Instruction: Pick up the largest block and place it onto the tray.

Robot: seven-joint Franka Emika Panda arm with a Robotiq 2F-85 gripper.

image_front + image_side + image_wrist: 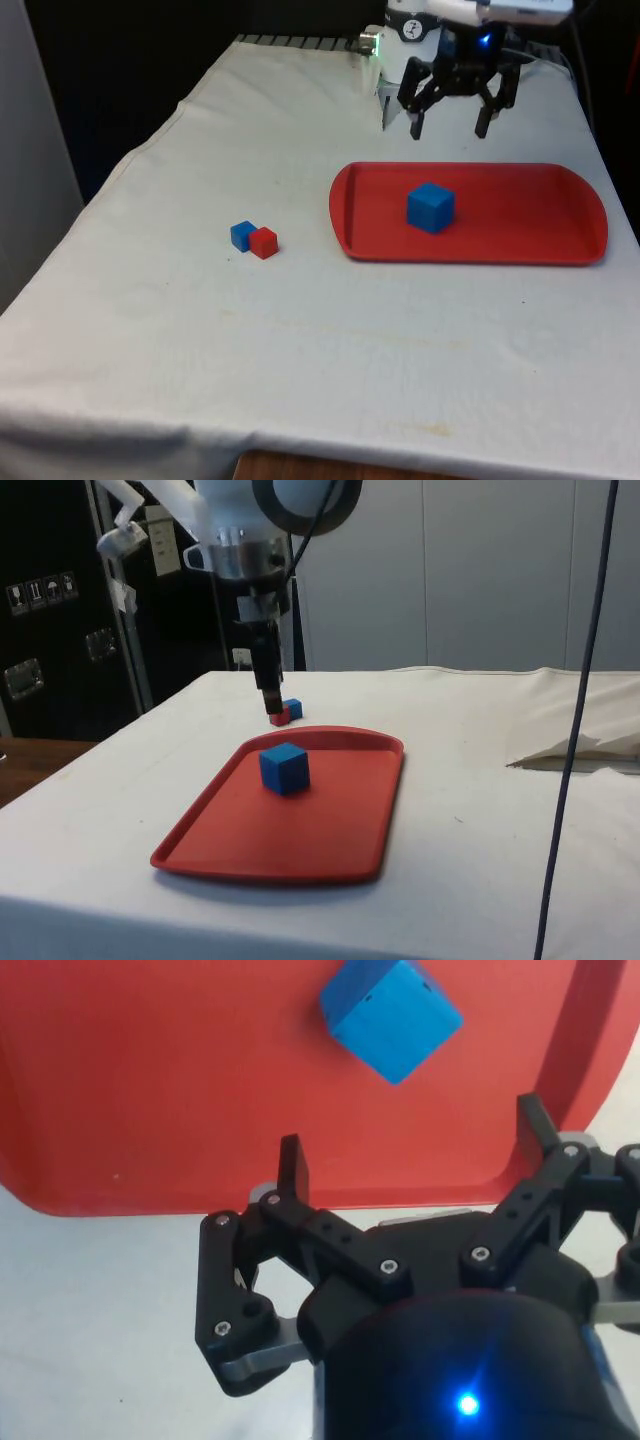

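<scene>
The large blue block (431,207) (284,768) (391,1018) rests on the red tray (520,225) (330,810) (150,1080), near the tray's middle. My gripper (449,130) (272,702) (412,1150) hangs open above the tray's far edge, behind the block and apart from it, with nothing between its fingers. A small blue block (242,235) (293,708) and a small red block (264,242) (279,717) lie touching each other on the cloth to the front view's left of the tray.
White cloth (300,340) covers the table, with open room in front of the tray and at the front view's left. A thin cable (575,730) hangs in the side view's foreground. The cloth is rumpled (580,750) beside it.
</scene>
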